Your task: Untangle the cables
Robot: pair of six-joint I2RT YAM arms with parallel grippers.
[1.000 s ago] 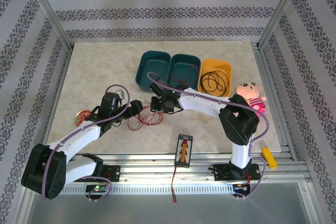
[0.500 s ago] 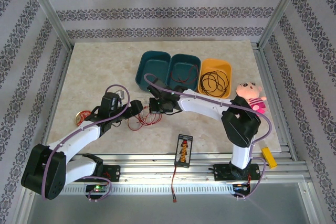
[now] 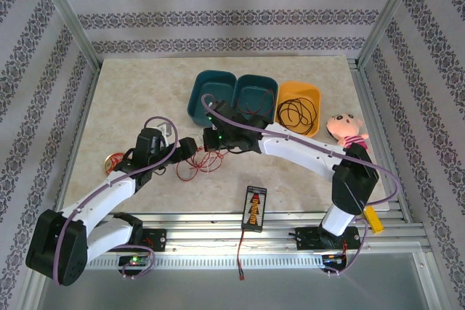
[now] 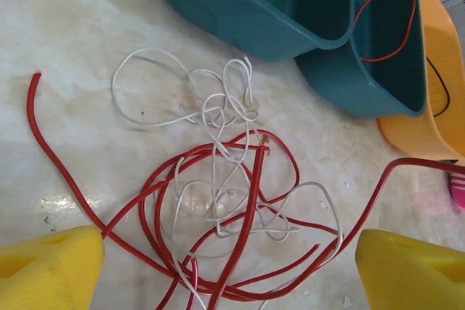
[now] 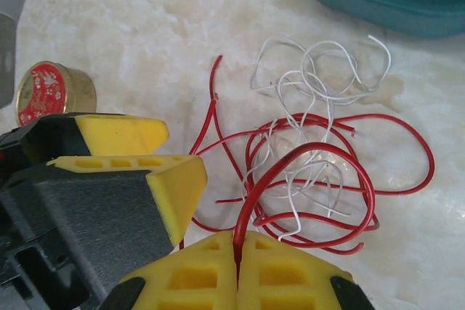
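A red cable point(image 4: 243, 215) and a thin white cable point(image 4: 156, 117) lie knotted together on the marble table, just in front of the teal bins. My right gripper point(image 5: 237, 241) is shut on a loop of the red cable point(image 5: 305, 154), which arches up from the tangle into its yellow pads. My left gripper point(image 4: 229, 274) hovers open over the same tangle, a pad on either side. From above, the two grippers point(image 3: 187, 147) point(image 3: 211, 140) stand close together over the red cable point(image 3: 196, 170). A black cable point(image 3: 294, 114) lies coiled in the orange bin.
Two teal bins point(image 3: 211, 78) point(image 3: 270, 86) and an orange bin point(image 3: 314, 92) sit behind the tangle; a red wire point(image 4: 385, 23) lies in one teal bin. A pink plush toy point(image 3: 345, 130), a black device point(image 3: 253, 207), a round tin point(image 5: 52, 91) and a yellow block point(image 3: 373, 217) lie around.
My right gripper has closed on the red cable and shifted back-left with the arm stretching out. The left gripper has barely moved.
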